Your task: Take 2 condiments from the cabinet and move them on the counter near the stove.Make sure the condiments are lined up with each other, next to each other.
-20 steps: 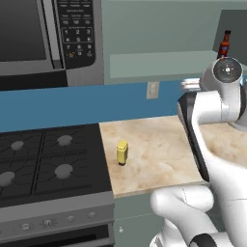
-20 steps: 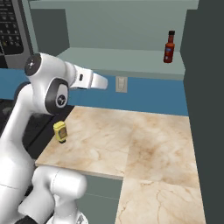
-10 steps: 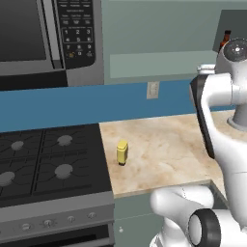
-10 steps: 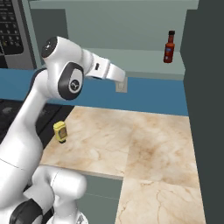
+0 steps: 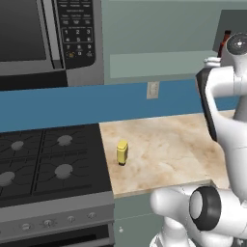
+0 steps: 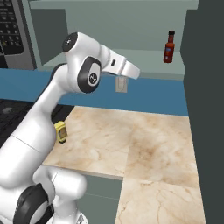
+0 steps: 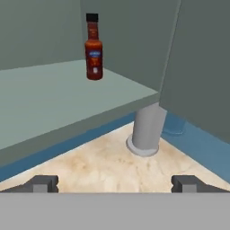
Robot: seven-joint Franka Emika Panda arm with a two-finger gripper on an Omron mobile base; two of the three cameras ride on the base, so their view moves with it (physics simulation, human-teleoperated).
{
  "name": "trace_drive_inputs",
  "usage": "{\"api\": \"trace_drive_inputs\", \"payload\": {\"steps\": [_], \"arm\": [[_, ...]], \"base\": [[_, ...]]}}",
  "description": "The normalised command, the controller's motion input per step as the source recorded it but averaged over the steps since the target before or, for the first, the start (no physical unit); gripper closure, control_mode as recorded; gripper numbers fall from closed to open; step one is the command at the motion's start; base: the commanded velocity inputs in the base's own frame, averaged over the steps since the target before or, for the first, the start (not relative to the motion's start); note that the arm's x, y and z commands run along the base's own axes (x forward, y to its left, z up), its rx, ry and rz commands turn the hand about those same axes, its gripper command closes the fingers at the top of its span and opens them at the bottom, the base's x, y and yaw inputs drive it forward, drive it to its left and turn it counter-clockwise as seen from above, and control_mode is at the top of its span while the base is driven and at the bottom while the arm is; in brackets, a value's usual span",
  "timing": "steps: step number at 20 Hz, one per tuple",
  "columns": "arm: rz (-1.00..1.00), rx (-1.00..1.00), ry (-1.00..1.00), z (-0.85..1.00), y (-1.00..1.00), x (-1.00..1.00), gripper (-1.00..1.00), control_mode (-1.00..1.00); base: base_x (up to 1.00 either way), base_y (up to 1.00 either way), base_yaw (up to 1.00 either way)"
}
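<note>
The slim red-brown hot-sauce bottle (image 7: 93, 47) stands upright on the cabinet's open shelf (image 7: 45, 99), seen too at the right end of the shelf (image 6: 169, 47) and half hidden behind my arm (image 5: 225, 41). The squat yellow mustard bottle (image 5: 122, 152) stands upright on the marbled counter (image 5: 164, 144) just right of the stove (image 5: 43, 159), and also shows beside my arm (image 6: 60, 132). My gripper (image 7: 115, 183) is open and empty. It hangs over the counter in front of and slightly above the shelf, well short of the hot-sauce bottle, with the hand (image 6: 129, 70) left of that bottle.
A black-and-silver microwave (image 5: 43, 38) hangs above the stove. A dark grey side panel (image 6: 203, 109) walls off the counter's right end. A grey round post (image 7: 146, 130) stands on the counter under the shelf's corner. A wall outlet (image 5: 152, 89) sits on the blue backsplash.
My arm has risen and swung right toward the cabinet shelf, carrying the open hand nearer the hot-sauce bottle. Both bottles stay where they were.
</note>
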Motion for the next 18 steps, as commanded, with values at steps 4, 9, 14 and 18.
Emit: {"api": "trace_drive_inputs", "payload": {"steps": [4, 9, 14, 18], "arm": [[-0.06, 0.02, -0.07, 0.09, -0.32, 0.25, -1.0, -1.0], [-0.05, 0.02, -0.04, 0.1, -0.29, 0.28, -1.0, -1.0], [-0.07, 0.0, 0.0, 0.26, -0.26, 0.28, -1.0, -1.0], [-0.07, 0.01, 0.0, 0.16, -0.23, 0.4, -1.0, -1.0]], "base": [[0.0, 0.0, 0.0], [0.0, 0.0, 0.0], [0.0, 0.0, 0.0], [0.0, 0.0, 0.0]]}}
